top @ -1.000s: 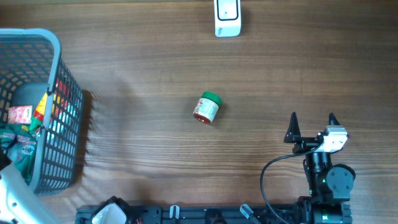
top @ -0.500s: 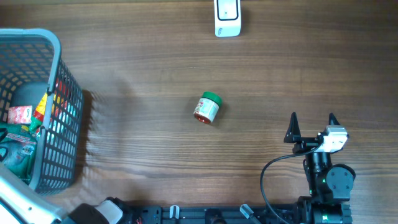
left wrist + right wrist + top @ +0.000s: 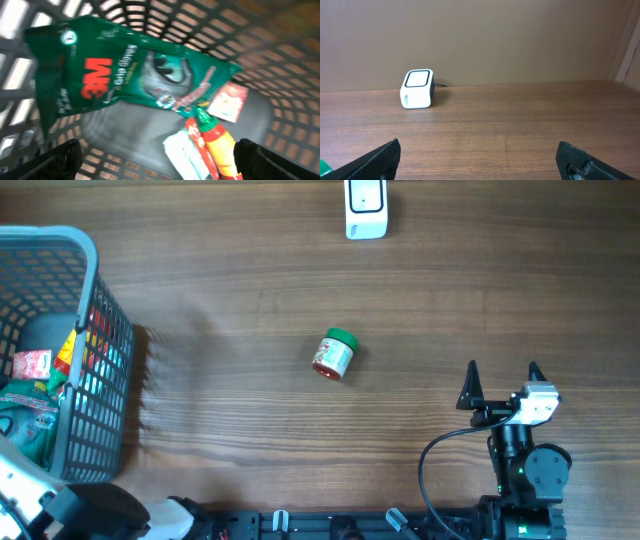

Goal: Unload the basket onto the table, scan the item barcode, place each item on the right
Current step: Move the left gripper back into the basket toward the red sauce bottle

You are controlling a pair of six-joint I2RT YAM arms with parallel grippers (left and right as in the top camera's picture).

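Observation:
A small jar (image 3: 333, 353) with a green lid and a red-and-white label lies on its side in the middle of the wooden table. The white scanner (image 3: 365, 208) stands at the far edge, also seen as a white scanner (image 3: 417, 89) in the right wrist view. My right gripper (image 3: 501, 380) rests open near the front right, nothing between its fingers (image 3: 380, 157). My left gripper (image 3: 157, 152) hangs open over the grey basket (image 3: 88, 300), above a green 3M glove packet (image 3: 120, 80), an orange-red sachet (image 3: 217, 142) and a pale teal packet (image 3: 182, 150).
The basket (image 3: 280, 45) fills the table's left side and holds several packets, with a small red-and-white card (image 3: 227, 102) among them. The left arm (image 3: 85, 515) shows only at the bottom-left corner of the overhead view. A brown wall (image 3: 480, 40) rises behind the scanner.
The left arm has shifted at the bottom-left corner of the overhead view, its dark joint now showing. The jar, the scanner and the right arm have not moved.

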